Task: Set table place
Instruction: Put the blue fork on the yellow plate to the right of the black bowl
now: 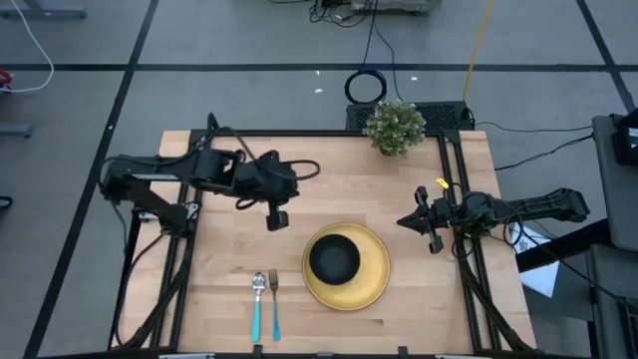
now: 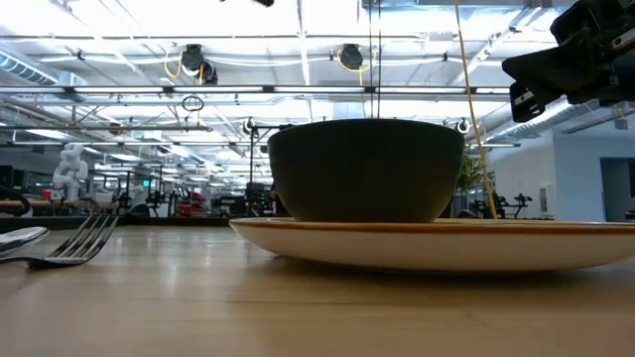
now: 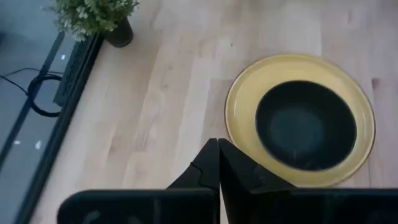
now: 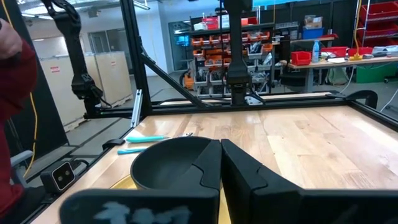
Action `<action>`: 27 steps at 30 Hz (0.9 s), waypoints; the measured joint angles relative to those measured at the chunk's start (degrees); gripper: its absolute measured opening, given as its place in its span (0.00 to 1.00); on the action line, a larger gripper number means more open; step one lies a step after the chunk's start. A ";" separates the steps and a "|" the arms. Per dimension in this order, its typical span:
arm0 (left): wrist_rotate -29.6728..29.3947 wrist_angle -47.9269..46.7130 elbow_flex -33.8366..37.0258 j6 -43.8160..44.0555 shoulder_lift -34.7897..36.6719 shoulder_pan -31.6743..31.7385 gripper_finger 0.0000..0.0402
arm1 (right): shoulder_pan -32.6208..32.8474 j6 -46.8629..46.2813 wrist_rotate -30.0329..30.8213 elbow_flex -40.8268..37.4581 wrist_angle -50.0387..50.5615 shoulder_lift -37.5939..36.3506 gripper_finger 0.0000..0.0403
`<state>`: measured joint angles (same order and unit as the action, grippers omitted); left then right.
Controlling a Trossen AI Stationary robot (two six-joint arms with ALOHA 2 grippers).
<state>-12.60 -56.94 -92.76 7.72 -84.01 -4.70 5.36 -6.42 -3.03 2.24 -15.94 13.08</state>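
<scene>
Both grippers [image 1: 278, 218] [image 1: 407, 221] hang closed above the table [image 1: 229, 259], empty.

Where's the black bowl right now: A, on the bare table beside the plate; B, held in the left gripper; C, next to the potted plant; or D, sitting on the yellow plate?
D: the high view shows the bowl resting inside the rim of the plate, and the low view shows it standing on the plate.
</scene>
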 joint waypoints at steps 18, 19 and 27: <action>-0.86 50.76 46.95 12.60 17.89 -12.42 0.00 | 0.01 0.07 0.00 0.00 0.26 0.15 0.00; -0.31 53.78 48.75 12.73 17.61 -12.82 0.00 | 0.01 0.07 0.00 0.00 0.26 0.17 0.00; 0.97 73.48 61.63 15.13 17.20 -16.11 0.00 | -0.01 0.20 0.00 0.00 0.31 0.15 0.00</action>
<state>-11.63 16.54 -31.13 22.85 -66.81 -20.81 5.35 -6.22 -3.03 2.24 -15.63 13.23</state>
